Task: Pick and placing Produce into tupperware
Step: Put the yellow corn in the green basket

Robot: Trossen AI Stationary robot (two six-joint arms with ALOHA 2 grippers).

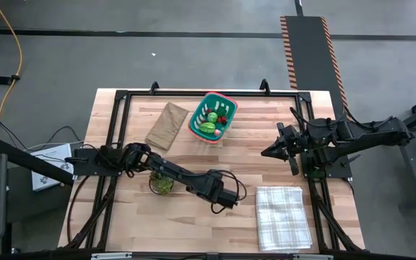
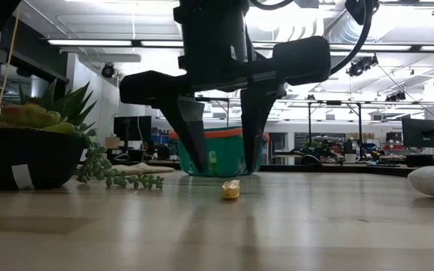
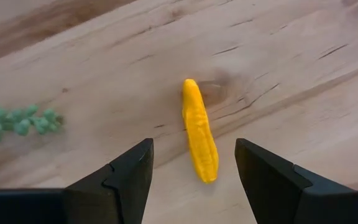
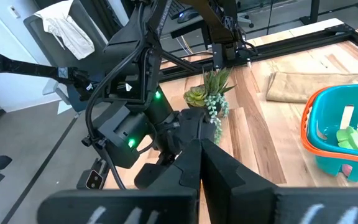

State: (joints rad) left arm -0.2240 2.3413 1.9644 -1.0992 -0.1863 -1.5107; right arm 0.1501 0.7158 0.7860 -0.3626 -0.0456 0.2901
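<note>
A small yellow, elongated produce piece (image 3: 199,130) lies flat on the wooden table (image 1: 266,173), seen end-on in the low view (image 2: 231,190). My left gripper (image 3: 194,147) (image 2: 221,169) hangs open above it, pointing down, one finger on either side of the piece and clear of it. In the high view my left gripper (image 1: 226,198) hides the piece. The teal tupperware (image 1: 211,117) with its orange-red rim stands at the far middle with green and red produce (image 1: 209,127) inside. My right gripper (image 1: 269,152) (image 4: 197,163) is shut and raised at the table's right.
A potted plant (image 1: 162,182) stands beside my left arm, and one green trailing strand (image 3: 17,121) lies on the wood. A brown cloth lies left of the tupperware. A checked cloth (image 1: 283,215) lies at the near right.
</note>
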